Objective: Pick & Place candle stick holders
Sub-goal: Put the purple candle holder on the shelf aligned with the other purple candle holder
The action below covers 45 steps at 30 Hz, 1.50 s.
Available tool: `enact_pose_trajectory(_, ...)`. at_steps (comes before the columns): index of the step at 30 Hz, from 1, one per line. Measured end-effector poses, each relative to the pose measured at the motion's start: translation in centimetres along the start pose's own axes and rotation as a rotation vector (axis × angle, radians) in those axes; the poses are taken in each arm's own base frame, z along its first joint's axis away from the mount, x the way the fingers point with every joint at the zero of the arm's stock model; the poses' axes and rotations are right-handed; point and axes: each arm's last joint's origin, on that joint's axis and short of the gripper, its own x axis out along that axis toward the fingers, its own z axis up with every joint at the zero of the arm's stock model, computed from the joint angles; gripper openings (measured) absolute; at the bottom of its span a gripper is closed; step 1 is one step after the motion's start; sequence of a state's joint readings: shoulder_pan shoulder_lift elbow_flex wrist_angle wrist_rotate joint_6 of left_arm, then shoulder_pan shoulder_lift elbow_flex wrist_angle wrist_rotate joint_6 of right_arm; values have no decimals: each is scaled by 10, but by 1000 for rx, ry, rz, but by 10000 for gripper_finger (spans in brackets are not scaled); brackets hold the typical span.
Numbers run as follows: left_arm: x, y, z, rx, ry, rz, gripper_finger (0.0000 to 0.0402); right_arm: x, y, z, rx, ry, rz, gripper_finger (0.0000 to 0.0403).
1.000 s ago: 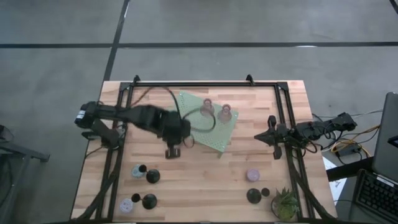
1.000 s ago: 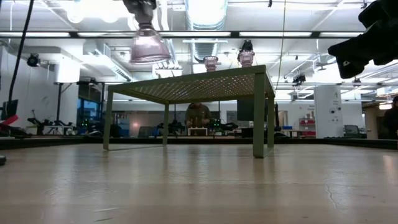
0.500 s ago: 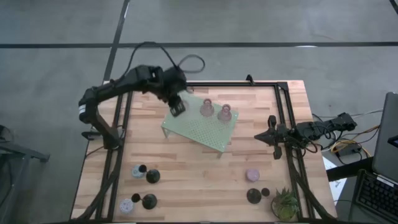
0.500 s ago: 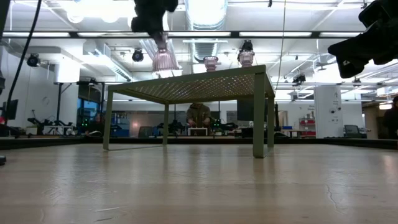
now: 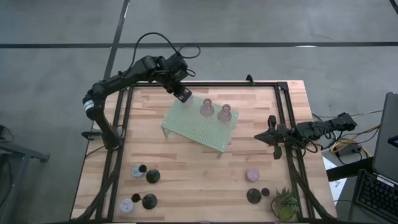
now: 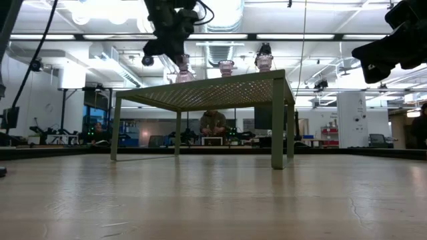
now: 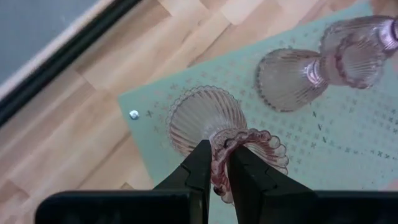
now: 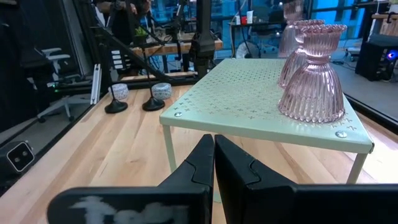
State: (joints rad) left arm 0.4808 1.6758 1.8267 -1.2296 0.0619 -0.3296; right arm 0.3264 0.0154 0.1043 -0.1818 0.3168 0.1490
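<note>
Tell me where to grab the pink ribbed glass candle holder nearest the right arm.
I'd take the pink ribbed glass candle holder at its narrow waist under the scalloped cup, coming level from the side facing the right tool. It stands upright, its bell base flares wide, and a matching holder crowds its far side.

In the high view the held glass holder is hidden beneath the left gripper (image 5: 182, 94) — at the stand's (image 5: 202, 129) eleven o'clock corner; the right gripper's (image 6: 390, 40) fingertips are visible in the low view.
</note>
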Motion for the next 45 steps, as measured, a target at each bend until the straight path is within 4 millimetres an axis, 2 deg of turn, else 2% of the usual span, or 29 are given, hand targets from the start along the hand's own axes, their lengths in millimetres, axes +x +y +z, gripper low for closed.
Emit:
enact_pose_trajectory(9,24,-1,6,-9,57,1,42,0,0,0,-2,0,0,8)
enact_pose_trajectory(13,28,-1,8,5,61,-8,42,0,0,0,-4,0,0,8)
enact_pose_trajectory(21,30,-2,10,9,47,-19,44,0,0,-1,-5,3,0,8)
enact_pose_trajectory(35,32,-2,11,-13,30,-8,76,1,0,-4,-7,10,-1,8)
enact_pose_trajectory(45,32,-3,15,-2,-8,-19,127,1,0,-4,-7,10,-1,8)
